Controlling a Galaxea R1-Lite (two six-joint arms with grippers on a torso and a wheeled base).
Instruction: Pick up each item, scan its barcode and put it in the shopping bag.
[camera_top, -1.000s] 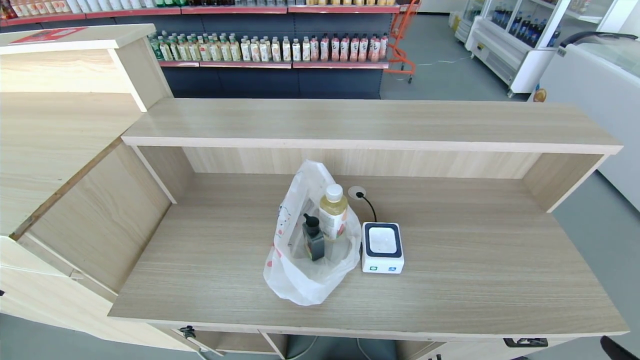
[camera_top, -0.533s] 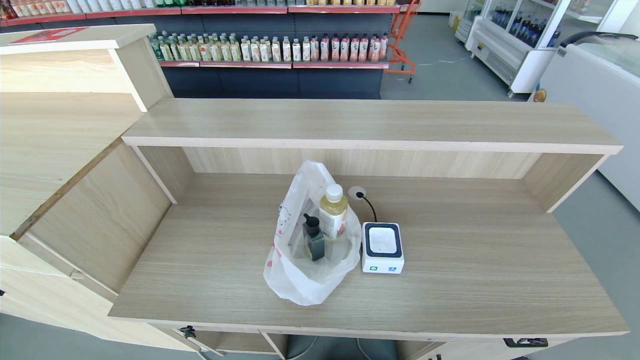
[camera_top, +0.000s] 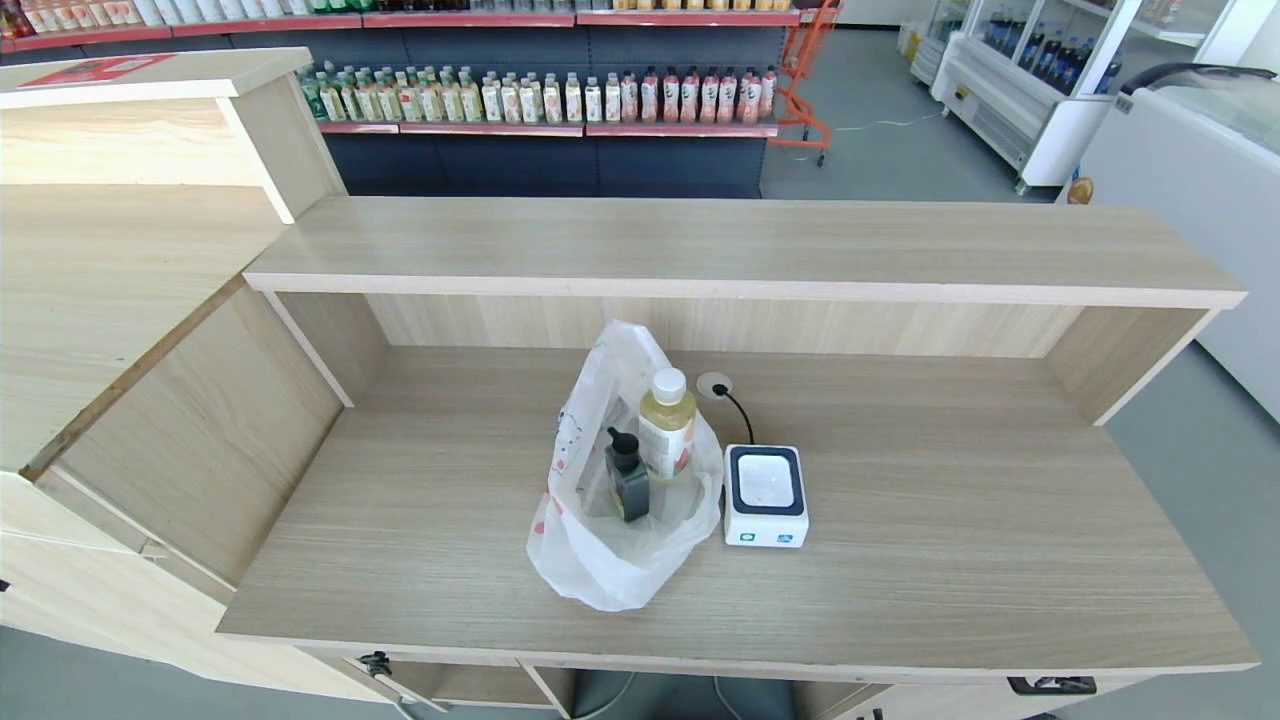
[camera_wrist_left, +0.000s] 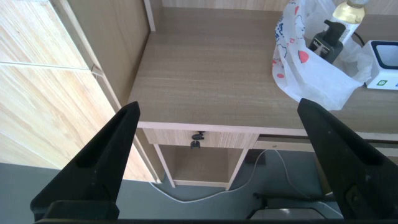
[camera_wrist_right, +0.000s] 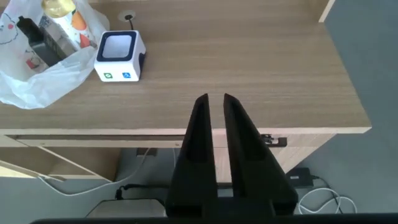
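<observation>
Head view: shopping bag (camera_top: 610, 560) holds a dark bottle (camera_top: 628, 482) and a yellowish bottle (camera_top: 666, 428), perhaps tea; scanner (camera_top: 765, 493) sits just beside it at 3 o'clock. Left gripper (camera_wrist_left: 219, 107) is spread wide, empty; right gripper (camera_wrist_right: 216, 98) is pinched together, empty.

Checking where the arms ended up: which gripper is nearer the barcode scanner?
Right. The right gripper sits before the counter front edge, the scanner diagonally ahead. The left gripper sits there too, but beyond the shopping bag from the scanner.

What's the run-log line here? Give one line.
shopping bag: holds pale bottle, dark bottle | scanner: beside bag, nothing on it | left gripper: open, empty | right gripper: shut, empty
</observation>
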